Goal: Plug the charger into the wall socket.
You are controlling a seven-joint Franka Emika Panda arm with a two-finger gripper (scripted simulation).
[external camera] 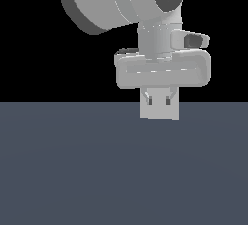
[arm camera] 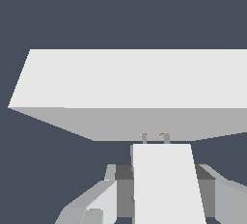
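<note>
In the wrist view the charger point(arm camera: 166, 184) is a pale rectangular block between my two fingers point(arm camera: 121, 189), and my gripper point(arm camera: 164, 191) is shut on it. Two short prongs point(arm camera: 166, 137) at its front end meet the lower face of the wall socket point(arm camera: 135, 92), a large light-grey slab lying straight ahead. The socket's holes are hidden. In the exterior view my gripper point(external camera: 159, 102) hangs in front of the wall socket point(external camera: 160, 113), a small light square up above the floor. The charger cannot be told apart there.
A flat dark blue-grey floor point(external camera: 72, 170) spreads around the socket. The arm's thick grey links point(external camera: 116, 1) fill the upper part of the exterior view, with a black background behind them.
</note>
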